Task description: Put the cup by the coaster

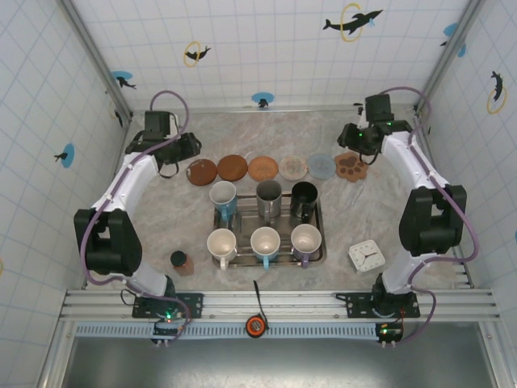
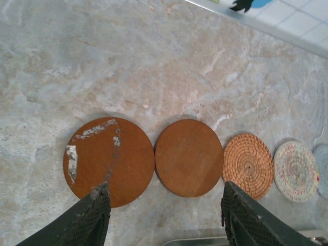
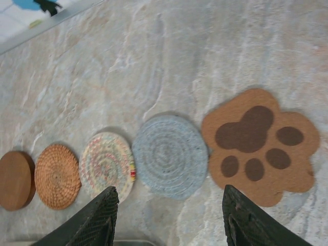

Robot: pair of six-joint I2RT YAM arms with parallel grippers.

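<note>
Left gripper (image 2: 165,188), right gripper (image 3: 170,190) agape, empty, above coasters (image 1: 263,168); cups (image 1: 265,241) upright in tray (image 1: 321,234).

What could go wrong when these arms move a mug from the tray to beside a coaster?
The black mug and the steel mug stand close together on the metal tray; reaching for one might knock the other.
The scuffed round wooden coaster and the plain round wooden coaster nearly touch, so a cup set between them might rest tilted on an edge.
</note>
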